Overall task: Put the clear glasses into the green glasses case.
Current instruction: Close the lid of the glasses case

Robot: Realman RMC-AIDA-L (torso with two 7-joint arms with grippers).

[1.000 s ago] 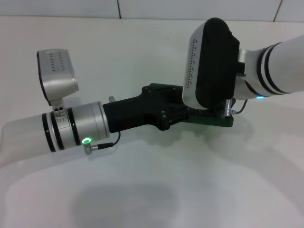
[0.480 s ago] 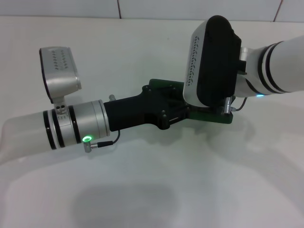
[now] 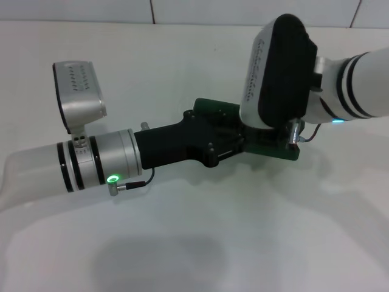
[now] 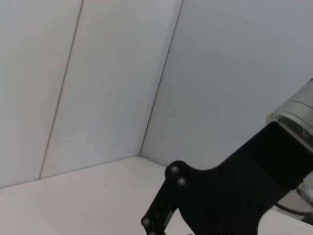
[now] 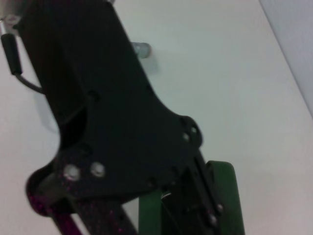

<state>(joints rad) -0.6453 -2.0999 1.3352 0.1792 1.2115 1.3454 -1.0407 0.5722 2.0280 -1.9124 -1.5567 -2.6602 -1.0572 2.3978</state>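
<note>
Head view shows my left gripper (image 3: 234,141) and right gripper (image 3: 276,137) meeting over the green glasses case (image 3: 267,148) mid-desk, toward its far edge; fingers, case contents and the glasses are hidden from me.

Under me lies a plain white table (image 3: 200,243), its surface smooth and matte. Behind it runs a white tiled wall (image 3: 243,11), with thin dark seams between the tiles. In my left wrist view those wall panels (image 4: 98,73) meet at a corner.
</note>
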